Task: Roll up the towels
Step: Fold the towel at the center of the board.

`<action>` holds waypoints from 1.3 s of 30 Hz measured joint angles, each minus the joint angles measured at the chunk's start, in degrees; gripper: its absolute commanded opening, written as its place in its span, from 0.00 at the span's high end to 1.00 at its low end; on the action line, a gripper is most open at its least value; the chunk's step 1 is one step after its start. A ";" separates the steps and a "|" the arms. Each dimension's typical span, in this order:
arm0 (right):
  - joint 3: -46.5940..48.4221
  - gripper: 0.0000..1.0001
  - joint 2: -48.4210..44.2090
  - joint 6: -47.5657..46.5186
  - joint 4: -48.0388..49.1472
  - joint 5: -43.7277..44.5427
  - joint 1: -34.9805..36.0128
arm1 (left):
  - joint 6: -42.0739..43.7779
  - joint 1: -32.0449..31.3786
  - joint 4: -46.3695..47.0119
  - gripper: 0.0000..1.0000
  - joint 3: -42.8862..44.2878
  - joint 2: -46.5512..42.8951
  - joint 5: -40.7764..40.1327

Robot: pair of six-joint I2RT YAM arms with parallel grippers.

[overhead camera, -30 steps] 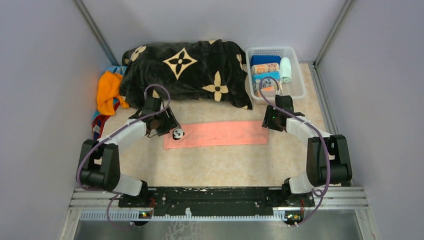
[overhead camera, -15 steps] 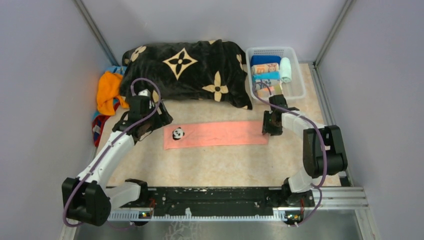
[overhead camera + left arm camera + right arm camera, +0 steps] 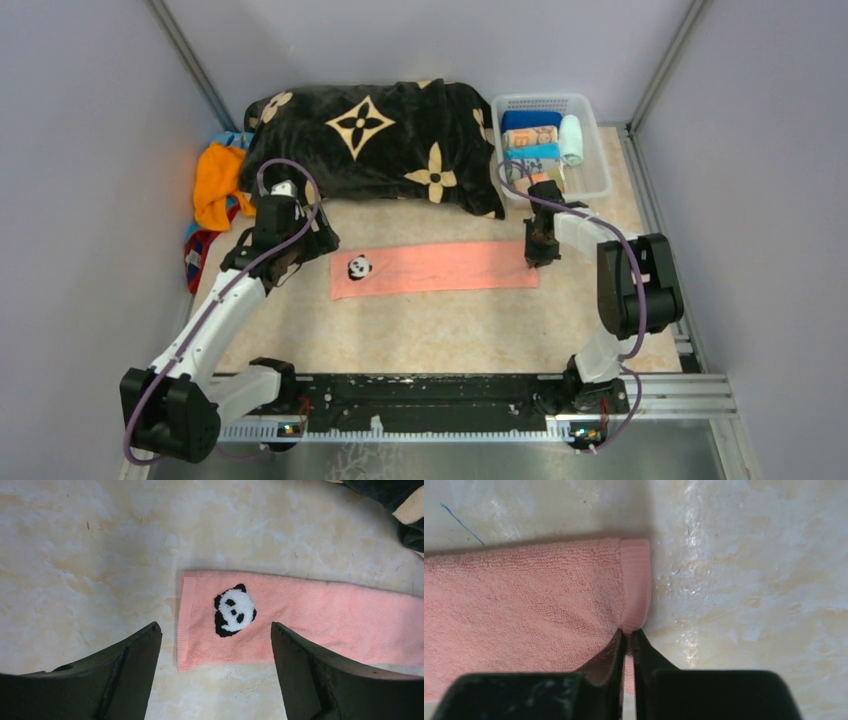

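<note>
A pink towel (image 3: 440, 267) with a panda patch (image 3: 360, 267) lies flat as a long strip on the table. My right gripper (image 3: 540, 258) is shut on the hem of its right end (image 3: 635, 590), pinching the edge at the table surface. My left gripper (image 3: 290, 258) is open and empty, just left of the towel's left end; in the left wrist view the panda (image 3: 234, 610) sits between my fingers (image 3: 135, 670). An orange towel (image 3: 216, 180) and a red-and-turquoise patterned one (image 3: 198, 250) lie heaped at the far left, with a bit of light blue behind.
The big black blanket (image 3: 370, 140) with cream flowers lies behind the strip. A clear white basket (image 3: 598, 150) at back right holds several rolled towels. Grey walls close in on both sides.
My left arm swung left and back, off the panda end of the towel. My right gripper came down onto the towel's right end and closed on its hem.
</note>
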 measured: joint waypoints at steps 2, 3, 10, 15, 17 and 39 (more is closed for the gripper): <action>1.16 1.00 0.92 -0.20 -1.01 0.37 0.44 | 0.04 0.00 -0.02 0.14 -0.13 0.00 0.04; 1.51 1.00 1.05 -0.20 -1.46 0.66 0.50 | 0.04 0.00 -0.02 0.14 -0.17 0.00 0.11; 2.86 1.00 1.11 1.01 -4.31 9.03 1.22 | 0.48 0.00 0.13 0.14 -0.24 0.07 2.38; 3.78 1.00 0.85 0.85 -10.03 20.90 -2.93 | 1.40 0.00 0.44 0.14 -0.24 0.92 6.36; 4.96 1.00 0.26 0.55 -11.67 24.46 -4.20 | 1.55 0.00 0.92 0.14 -0.48 1.18 8.44; 19.96 1.00 -0.94 1.60 -7.19 -2.51 25.88 | -7.48 -0.02 18.32 0.35 -9.77 15.91 29.83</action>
